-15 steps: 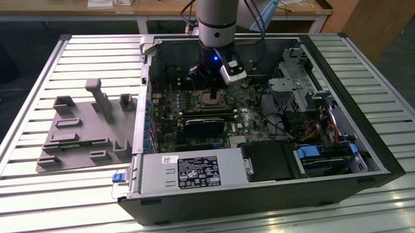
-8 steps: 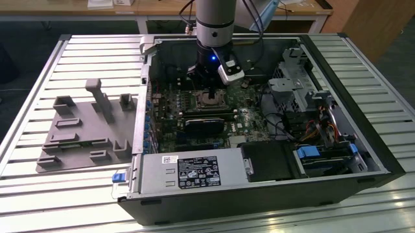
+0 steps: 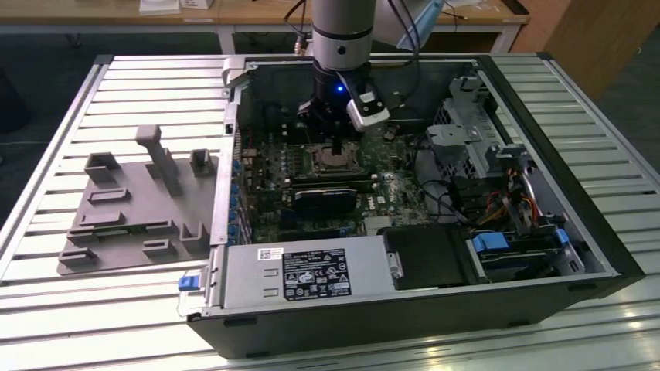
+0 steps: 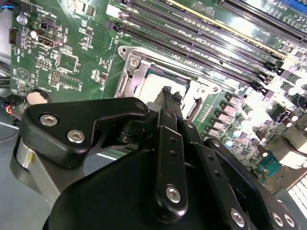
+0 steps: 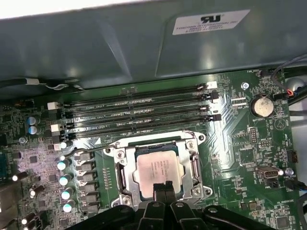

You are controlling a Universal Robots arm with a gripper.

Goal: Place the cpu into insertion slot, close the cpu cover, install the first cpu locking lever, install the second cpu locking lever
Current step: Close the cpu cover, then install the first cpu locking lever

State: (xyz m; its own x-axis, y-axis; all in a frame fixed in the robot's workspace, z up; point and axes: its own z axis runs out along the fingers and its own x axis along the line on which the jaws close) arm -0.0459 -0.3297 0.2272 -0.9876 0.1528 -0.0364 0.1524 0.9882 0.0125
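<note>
Looking across the slatted table [image 3: 93, 332], the open computer case [image 3: 413, 328] sits mid-frame in the exterior view, and the arm [image 3: 341, 31] drops in from the upper centre. Down on the green board [image 5: 249, 158], there's the insertion slot [image 3: 333, 160], centre of the frame. The cpu cover [image 5: 194, 163] lies flat around the cpu [image 5: 158, 165], which is seated inside. The pincer [image 5: 163, 188] is narrow, fingers [image 4: 165, 103] pressed together, gripping nothing, tips right at the cpu's edge.

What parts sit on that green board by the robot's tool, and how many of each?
Long black memory slots: 4
Round silver coin battery: 1
Square silver-grey metal cpu: 1
Square silvery metal cpu cover frame: 1
Total: 7
</note>
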